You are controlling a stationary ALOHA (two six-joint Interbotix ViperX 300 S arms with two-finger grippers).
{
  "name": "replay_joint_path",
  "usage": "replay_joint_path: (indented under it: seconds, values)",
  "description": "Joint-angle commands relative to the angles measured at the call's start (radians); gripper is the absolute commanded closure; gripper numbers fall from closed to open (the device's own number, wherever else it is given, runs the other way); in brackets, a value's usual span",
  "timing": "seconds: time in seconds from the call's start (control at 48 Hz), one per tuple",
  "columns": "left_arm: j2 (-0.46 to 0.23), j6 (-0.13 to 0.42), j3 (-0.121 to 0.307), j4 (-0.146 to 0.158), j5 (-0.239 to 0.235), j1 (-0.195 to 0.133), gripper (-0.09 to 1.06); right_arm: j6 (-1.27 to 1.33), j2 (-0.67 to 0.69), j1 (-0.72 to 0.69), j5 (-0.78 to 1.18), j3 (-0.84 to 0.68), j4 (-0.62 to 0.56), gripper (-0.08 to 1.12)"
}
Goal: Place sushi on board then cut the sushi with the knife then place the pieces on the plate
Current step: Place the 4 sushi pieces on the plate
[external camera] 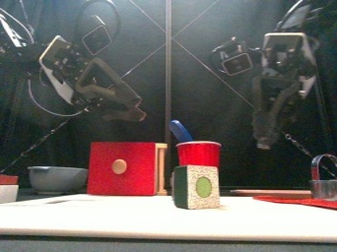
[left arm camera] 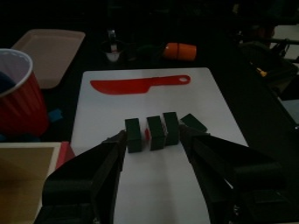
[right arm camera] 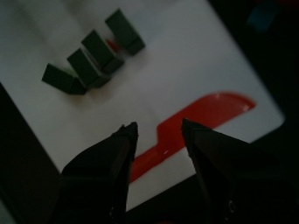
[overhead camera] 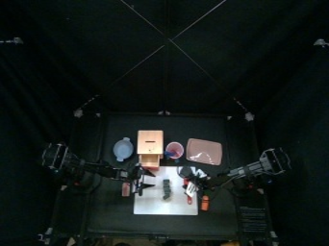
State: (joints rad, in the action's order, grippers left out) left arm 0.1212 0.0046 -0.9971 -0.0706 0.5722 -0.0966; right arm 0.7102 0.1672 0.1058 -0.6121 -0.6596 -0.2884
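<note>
A blue-grey bowl (external camera: 55,179), a wooden box (external camera: 121,168) and a red cup (external camera: 199,153) stand in a row.

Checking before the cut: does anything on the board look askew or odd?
The sushi roll on the white board is not straight: its blocks stand fanned, the end one angled away. The red knife lies flat beside it, apart. Nothing spilled.
</note>
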Motion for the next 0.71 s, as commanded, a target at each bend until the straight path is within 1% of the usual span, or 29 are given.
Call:
replay_joint_path:
  seconds: [0.021, 0.062, 0.104, 0.208, 0.292, 0.354, 0.479, 0.562, 0.646, 0.708]
  values:
    - [0.023, 0.002, 0.018, -0.031, 0.011, 0.008, 0.10, -0.331, -0.020, -0.095, -0.072, 0.091, 0.186, 0.23]
    - [0.026, 0.002, 0.018, -0.044, 0.011, 0.012, 0.10, -0.468, -0.052, -0.130, -0.081, 0.123, 0.278, 0.23]
    - [0.026, 0.002, 0.018, -0.054, 0.011, 0.017, 0.10, -0.543, -0.075, -0.147, -0.078, 0.141, 0.337, 0.23]
    - [0.028, 0.002, 0.017, -0.069, 0.011, 0.029, 0.10, -0.690, -0.149, -0.172, -0.058, 0.189, 0.433, 0.23]
    - [0.032, 0.002, 0.011, -0.078, 0.011, 0.037, 0.10, -0.741, -0.195, -0.170, -0.040, 0.222, 0.443, 0.23]
    - [0.041, 0.002, -0.002, -0.083, 0.011, 0.044, 0.10, -0.758, -0.227, -0.169, -0.023, 0.249, 0.442, 0.23]
    - [0.075, 0.000, -0.041, -0.094, 0.011, 0.066, 0.10, -0.765, -0.273, -0.167, 0.000, 0.295, 0.428, 0.23]
    - [0.104, 0.000, -0.072, -0.109, 0.011, 0.083, 0.10, -0.765, -0.301, -0.164, 0.009, 0.313, 0.426, 0.23]
    - [0.124, 0.000, -0.094, -0.124, 0.011, 0.091, 0.10, -0.765, -0.316, -0.163, 0.020, 0.322, 0.430, 0.23]
    - [0.140, 0.000, -0.109, -0.133, 0.011, 0.091, 0.10, -0.765, -0.328, -0.152, 0.028, 0.327, 0.433, 0.23]
